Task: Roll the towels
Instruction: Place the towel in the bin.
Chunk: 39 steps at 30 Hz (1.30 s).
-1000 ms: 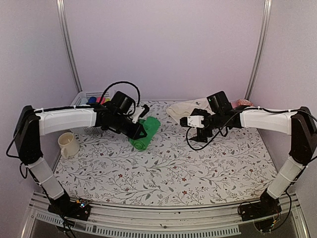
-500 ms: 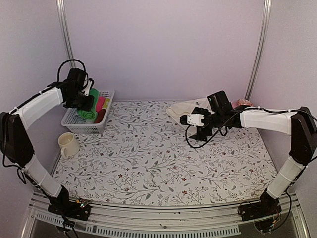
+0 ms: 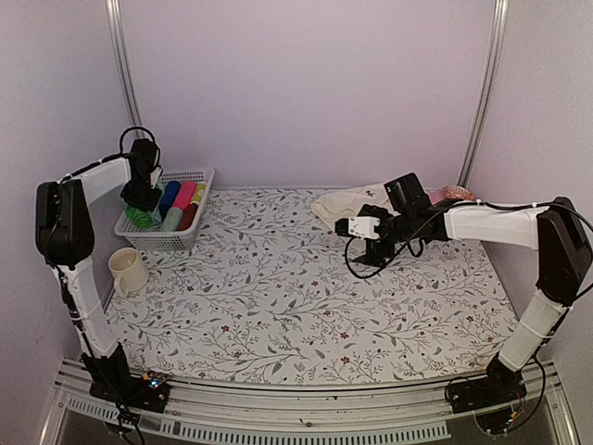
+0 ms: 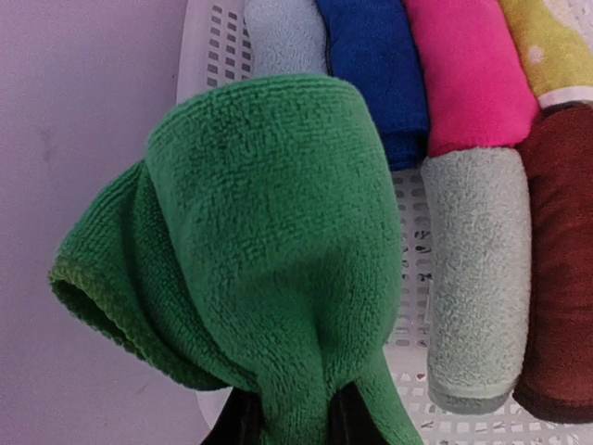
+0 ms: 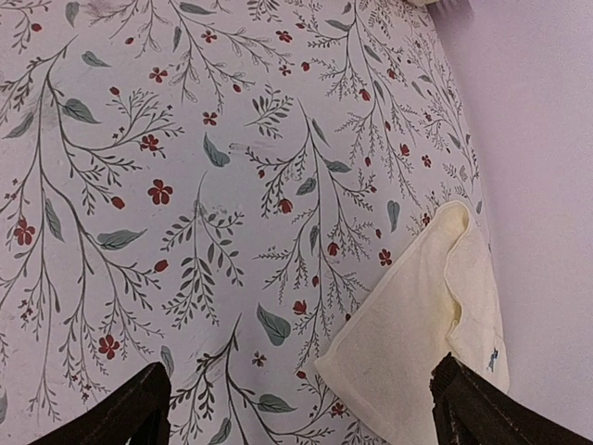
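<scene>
The bright green towel [image 4: 269, 241] is a rolled bundle pinched at its lower end between my left gripper's [image 4: 289, 422] black fingers [image 4: 232, 428]. It hangs over the left end of the white basket [image 4: 215, 56]. From above, the left gripper [image 3: 142, 197] holds the green roll [image 3: 139, 219] at the basket's [image 3: 190, 238] near left corner. The cream-white towel [image 5: 422, 324] lies flat and partly folded, with a small dark mark [image 5: 491, 357]. My right gripper [image 5: 296, 417] is open well above the table, one finger [image 5: 482, 413] over the towel's edge. The top view shows the right gripper [image 3: 369, 252] beside the cream towel [image 3: 345, 202].
The basket holds light blue, blue [image 4: 375, 74], pink [image 4: 468, 74], yellow, dark red [image 4: 561, 278] and pale grey [image 4: 473, 278] rolls. A cream mug [image 3: 127, 271] stands in front of the basket. A pink dish [image 3: 452, 193] sits at the back right near the wall.
My left arm has swung from the table's middle to the basket at far left, carrying the green roll. The right arm has hardly moved and stays open.
</scene>
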{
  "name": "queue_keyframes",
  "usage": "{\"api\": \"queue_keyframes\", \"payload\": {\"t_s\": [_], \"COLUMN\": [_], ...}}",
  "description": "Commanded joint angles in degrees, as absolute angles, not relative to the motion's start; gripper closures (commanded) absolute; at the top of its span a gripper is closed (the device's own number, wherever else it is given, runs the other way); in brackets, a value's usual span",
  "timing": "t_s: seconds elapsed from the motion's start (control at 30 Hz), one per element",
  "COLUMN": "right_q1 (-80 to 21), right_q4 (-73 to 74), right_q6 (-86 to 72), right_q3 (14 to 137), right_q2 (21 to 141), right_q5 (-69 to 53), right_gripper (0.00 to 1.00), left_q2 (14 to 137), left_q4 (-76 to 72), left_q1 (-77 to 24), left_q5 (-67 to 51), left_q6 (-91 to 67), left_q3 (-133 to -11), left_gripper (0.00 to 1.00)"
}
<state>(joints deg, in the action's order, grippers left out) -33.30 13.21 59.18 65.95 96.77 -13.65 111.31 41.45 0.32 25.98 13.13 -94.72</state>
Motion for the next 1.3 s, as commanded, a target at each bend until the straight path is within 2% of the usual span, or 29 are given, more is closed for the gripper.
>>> {"api": "queue_keyframes", "payload": {"t_s": [0.0, 0.2, 0.57, 0.7, 0.83, 1.27], "right_q1": [-33.09, -33.05, -33.05, -33.06, -33.05, -33.08], "right_q4": [12.79, 13.23, 13.79, 13.89, 14.04, 14.41], "right_q6": [58.27, 58.10, 58.10, 58.18, 58.23, 58.51], "right_q3": [66.49, 66.70, 66.88, 66.97, 66.97, 67.02], "right_q2": [97.90, 97.98, 97.81, 97.97, 97.91, 97.78], "right_q5": [-14.36, -15.32, -15.99, -15.89, -16.13, -16.44], "right_gripper": [0.01, 0.01, 0.01, 0.01, 0.01, 0.01], "left_q2": [116.00, 119.51, 119.27, 118.78, 118.67, 124.51], "left_q4": [40.83, 41.05, 41.89, 42.67, 44.58, 50.71], "left_q1": [2.28, 6.49, 9.12, 9.30, 9.57, 9.98], "left_q5": [25.11, 16.52, -0.44, -2.67, 0.15, -8.07], "left_q6": [16.52, 17.59, 17.91, 17.35, 15.71, 14.38], "left_q3": [-99.92, -102.79, -98.45, -97.66, -98.32, -98.48], "left_gripper": [1.00, 1.00, 1.00, 1.00, 1.00, 1.00]}}
